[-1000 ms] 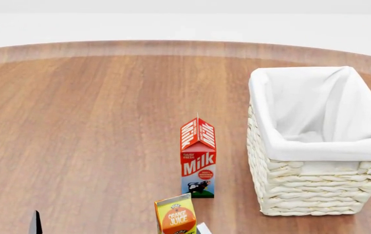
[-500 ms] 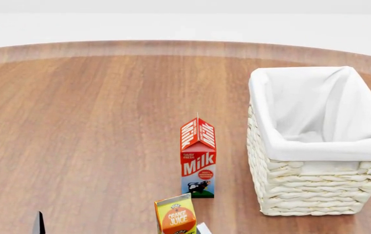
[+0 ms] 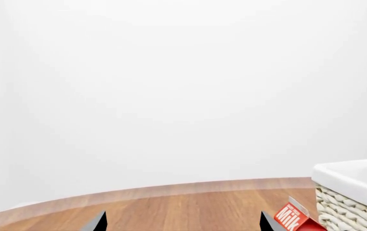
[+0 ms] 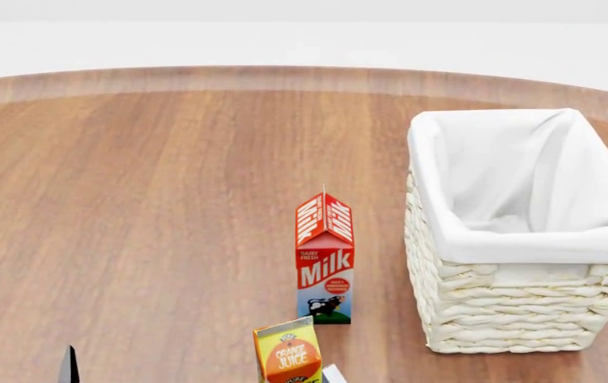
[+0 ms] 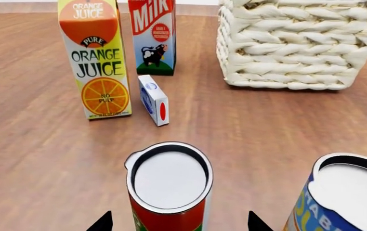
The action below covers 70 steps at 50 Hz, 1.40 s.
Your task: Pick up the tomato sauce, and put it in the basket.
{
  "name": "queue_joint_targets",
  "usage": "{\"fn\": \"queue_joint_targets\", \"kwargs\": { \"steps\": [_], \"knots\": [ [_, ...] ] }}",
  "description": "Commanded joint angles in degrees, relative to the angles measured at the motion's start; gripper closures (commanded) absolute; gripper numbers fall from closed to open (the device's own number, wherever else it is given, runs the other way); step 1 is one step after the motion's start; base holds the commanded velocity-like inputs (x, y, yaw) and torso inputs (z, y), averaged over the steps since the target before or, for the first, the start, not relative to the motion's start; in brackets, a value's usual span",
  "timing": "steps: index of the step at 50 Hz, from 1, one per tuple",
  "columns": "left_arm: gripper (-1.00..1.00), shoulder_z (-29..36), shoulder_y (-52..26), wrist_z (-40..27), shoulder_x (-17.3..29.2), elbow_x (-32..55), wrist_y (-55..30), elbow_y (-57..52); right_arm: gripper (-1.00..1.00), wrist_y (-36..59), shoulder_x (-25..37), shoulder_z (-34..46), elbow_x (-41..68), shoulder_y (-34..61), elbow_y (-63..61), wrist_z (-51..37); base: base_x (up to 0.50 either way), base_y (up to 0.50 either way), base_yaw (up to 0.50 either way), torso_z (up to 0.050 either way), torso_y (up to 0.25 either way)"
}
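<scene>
The tomato sauce [image 5: 168,187] is a small can with a red label and a plain pale top, seen only in the right wrist view. My right gripper [image 5: 178,224] is open, a fingertip on each side of the can, not touching it. The basket [image 4: 527,231] is a cream-white wicker box with white lining, at the right of the head view; it also shows in the right wrist view [image 5: 299,43] and the left wrist view [image 3: 357,197]. My left gripper [image 3: 180,222] is open and empty above the table; one fingertip [image 4: 68,365] shows in the head view.
A blue-and-yellow labelled can [image 5: 344,197] stands right beside the tomato sauce. An orange juice carton [image 5: 95,57], a small white box [image 5: 154,99] and a milk carton [image 4: 325,259] stand between the cans and the basket. The round wooden table [image 4: 155,199] ends at a curved far edge.
The left fingertip at the bottom of the head view has shifted slightly right and down. Nothing else has moved.
</scene>
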<state>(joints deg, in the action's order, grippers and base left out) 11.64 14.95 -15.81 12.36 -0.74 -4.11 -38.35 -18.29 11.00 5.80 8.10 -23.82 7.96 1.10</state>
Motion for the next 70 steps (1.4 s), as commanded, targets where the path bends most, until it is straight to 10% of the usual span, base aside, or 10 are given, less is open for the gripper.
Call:
{"fn": "queue_joint_targets", "kwargs": {
  "steps": [1, 9, 10, 23, 44, 70],
  "knots": [
    [-1.00, 0.31, -0.22, -0.39, 0.38, 0.25, -0.06, 0.19, -1.00, -0.34, -0.46, 0.91, -0.30, 2.77, 3.18, -0.29, 0.00, 0.00, 0.00, 0.000, 0.000],
    [-1.00, 0.50, -0.15, -0.68, 0.64, 0.40, -0.08, 0.03, -1.00, 2.12, 0.09, 1.69, -0.46, 2.36, -0.46, -1.08, 0.00, 0.00, 0.00, 0.000, 0.000],
    [-1.00, 0.52, -0.21, -0.72, 0.68, 0.39, -0.08, 0.11, 1.00, 0.35, -0.17, 1.79, -0.63, 2.96, 1.93, -0.86, 0.00, 0.00, 0.00, 0.000, 0.000],
    [-1.00, 1.01, -0.43, -1.05, 1.05, 0.61, -0.22, 0.40, 1.00, -1.01, 0.43, 2.54, -0.37, 2.69, 1.85, -0.87, 0.00, 0.00, 0.00, 0.000, 0.000],
    [-1.00, 1.33, -0.58, -1.59, 1.67, 1.67, -0.52, 0.31, 1.00, 16.26, 8.82, -6.82, 7.06, 2.28, -42.37, -9.90, 0.00, 0.00, 0.00, 0.000, 0.000],
    [-1.00, 2.36, -1.32, -2.96, 2.85, 2.54, -0.54, 0.91, 1.00, 38.01, 12.86, -10.63, 17.93, 29.35, -44.86, -16.62, 0.00, 0.00, 0.00, 0.000, 0.000]
  ]
}}
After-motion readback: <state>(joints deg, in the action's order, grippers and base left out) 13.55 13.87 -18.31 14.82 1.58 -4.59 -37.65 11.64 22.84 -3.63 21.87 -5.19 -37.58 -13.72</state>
